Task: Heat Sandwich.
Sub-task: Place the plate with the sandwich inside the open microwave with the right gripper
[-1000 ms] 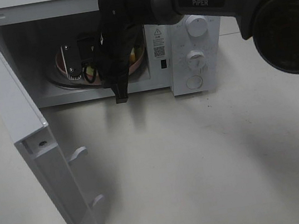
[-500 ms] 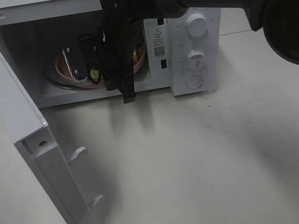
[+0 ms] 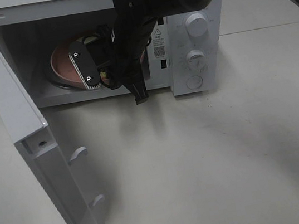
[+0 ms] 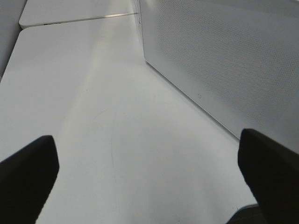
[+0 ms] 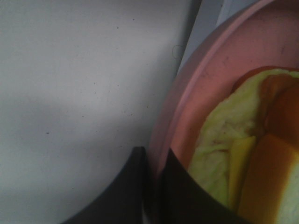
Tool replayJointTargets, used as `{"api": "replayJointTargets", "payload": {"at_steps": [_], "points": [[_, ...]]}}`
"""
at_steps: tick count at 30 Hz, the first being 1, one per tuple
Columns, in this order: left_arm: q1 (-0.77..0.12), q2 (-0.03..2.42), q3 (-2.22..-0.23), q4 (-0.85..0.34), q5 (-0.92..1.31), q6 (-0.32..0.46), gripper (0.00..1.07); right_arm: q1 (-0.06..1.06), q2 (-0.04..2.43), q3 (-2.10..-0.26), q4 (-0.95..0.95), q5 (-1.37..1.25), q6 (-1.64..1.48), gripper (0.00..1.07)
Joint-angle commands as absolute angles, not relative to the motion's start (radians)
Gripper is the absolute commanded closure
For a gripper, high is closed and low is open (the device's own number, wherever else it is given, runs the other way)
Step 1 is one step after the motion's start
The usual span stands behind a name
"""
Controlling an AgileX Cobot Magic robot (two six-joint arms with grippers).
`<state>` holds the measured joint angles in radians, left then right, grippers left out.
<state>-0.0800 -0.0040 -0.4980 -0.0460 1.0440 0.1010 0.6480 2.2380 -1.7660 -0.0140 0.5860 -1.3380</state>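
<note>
The sandwich (image 5: 243, 158) sits on the plate (image 5: 205, 93) inside the microwave (image 3: 195, 37), upper centre of the high view. The right gripper (image 5: 156, 182) has its jaws closed thinly on the plate rim. The left gripper (image 4: 149, 177) hangs wide open, empty, over the counter (image 4: 84, 107). The sandwich looks soft, light and loosely stacked; best carried by the stiff plate, kept level
</note>
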Motion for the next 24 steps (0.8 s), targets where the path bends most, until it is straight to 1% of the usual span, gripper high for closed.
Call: {"api": "replayJointTargets", "payload": {"at_steps": [1, 13, 24], "points": [[-0.078, -0.027, -0.495, -0.05, 1.028, 0.098, 0.05, 0.659, 2.179, -1.699, -0.017, 0.512, -1.382, 1.07], [-0.078, -0.027, -0.495, -0.05, 1.028, 0.098, 0.05, 0.666, 2.082, -1.554, -0.018, 0.485, -1.438, 1.07], [-0.078, -0.027, -0.495, -0.05, 1.028, 0.098, 0.05, 0.666, 1.944, -1.381, -0.018, 0.469, -1.49, 1.07]]}}
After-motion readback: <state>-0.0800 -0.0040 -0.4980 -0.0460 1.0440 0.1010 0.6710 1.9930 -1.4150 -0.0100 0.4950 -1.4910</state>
